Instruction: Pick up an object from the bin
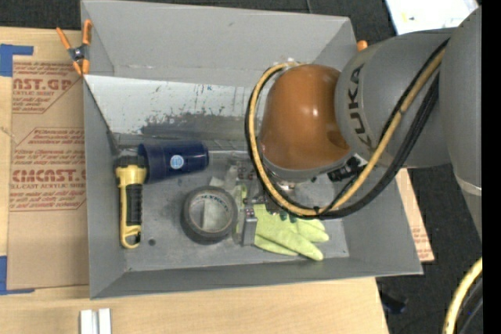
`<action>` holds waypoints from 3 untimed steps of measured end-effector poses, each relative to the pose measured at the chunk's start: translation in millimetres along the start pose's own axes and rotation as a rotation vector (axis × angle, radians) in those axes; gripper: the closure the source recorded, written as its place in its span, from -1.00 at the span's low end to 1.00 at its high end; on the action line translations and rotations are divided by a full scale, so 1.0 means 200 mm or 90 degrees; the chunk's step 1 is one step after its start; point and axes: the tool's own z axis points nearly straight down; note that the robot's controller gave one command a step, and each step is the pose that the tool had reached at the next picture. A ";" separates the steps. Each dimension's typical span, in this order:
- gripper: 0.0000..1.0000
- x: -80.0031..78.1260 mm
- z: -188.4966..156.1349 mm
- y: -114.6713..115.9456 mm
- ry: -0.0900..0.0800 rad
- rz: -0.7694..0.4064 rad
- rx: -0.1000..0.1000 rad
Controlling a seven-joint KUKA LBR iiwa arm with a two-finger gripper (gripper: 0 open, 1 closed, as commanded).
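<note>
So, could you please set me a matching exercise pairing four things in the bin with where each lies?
Things: 1 dark blue cylinder; 2 yellow-and-black handled tool; 3 grey roll of tape; 4 yellow-green soft glove.
Places in the grey metal bin: A along the left wall; B mid-floor; C front right; D at the back wall's foot.
Pairs: 1-D, 2-A, 3-B, 4-C.

Grey bin [196, 35] held a tape roll [209, 217]; blue canister [174, 161] up-left of it, yellow-black tool [130, 203] left, yellow-green glove [296, 237] right.
</note>
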 end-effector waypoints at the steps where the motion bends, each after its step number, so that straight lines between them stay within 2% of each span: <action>1: -1.00 0.00 0.00 0.00 -0.001 0.000 0.000; 2: -1.00 -0.05 0.05 -0.07 -0.002 -0.150 0.000; 3: -1.00 -0.06 0.07 -0.12 -0.001 -0.253 0.001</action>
